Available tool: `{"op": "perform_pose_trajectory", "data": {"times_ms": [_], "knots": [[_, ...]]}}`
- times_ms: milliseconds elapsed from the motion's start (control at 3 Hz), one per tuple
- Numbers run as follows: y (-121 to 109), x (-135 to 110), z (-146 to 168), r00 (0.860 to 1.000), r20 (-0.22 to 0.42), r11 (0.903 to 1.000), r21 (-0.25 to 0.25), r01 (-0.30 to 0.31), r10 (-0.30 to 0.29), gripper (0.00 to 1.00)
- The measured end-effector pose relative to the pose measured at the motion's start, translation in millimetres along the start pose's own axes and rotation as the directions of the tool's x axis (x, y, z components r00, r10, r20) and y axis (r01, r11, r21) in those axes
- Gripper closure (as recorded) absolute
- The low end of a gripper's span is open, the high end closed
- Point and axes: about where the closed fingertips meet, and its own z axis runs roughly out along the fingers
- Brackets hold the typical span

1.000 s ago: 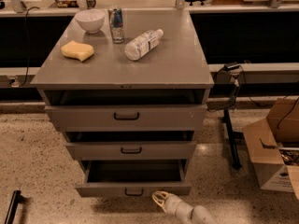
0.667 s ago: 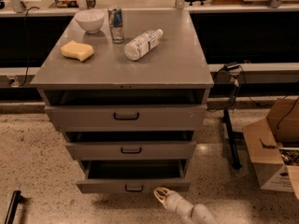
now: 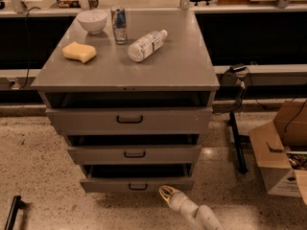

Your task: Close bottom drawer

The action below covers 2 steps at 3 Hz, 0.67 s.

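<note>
The grey cabinet (image 3: 124, 75) has three drawers, all pulled partly out. The bottom drawer (image 3: 110, 184) is the narrowest, with a small black loop handle (image 3: 138, 187); a dark gap shows above its front. My gripper (image 3: 164, 192) is low at the front, just right of the handle and right next to the drawer's front panel; whether it touches the panel I cannot tell. The white arm runs down to the lower right.
On the cabinet top are a white bowl (image 3: 92, 20), a can (image 3: 119, 25), a lying plastic bottle (image 3: 145, 45) and a yellow sponge (image 3: 79, 51). Cardboard boxes (image 3: 283, 152) stand on the floor at right, beside a black stand (image 3: 237, 133).
The bottom drawer has slid inward; its front sticks out less than before. My gripper has moved level toward the drawer front with it.
</note>
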Motion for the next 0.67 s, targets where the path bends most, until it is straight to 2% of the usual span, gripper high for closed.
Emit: {"op": "perform_pose_trajectory", "data": {"times_ms": [667], "knots": [[-23.0, -6.8, 24.3, 1.0, 0.011, 0.9995, 0.03, 0.007, -0.007, 1.0]]}}
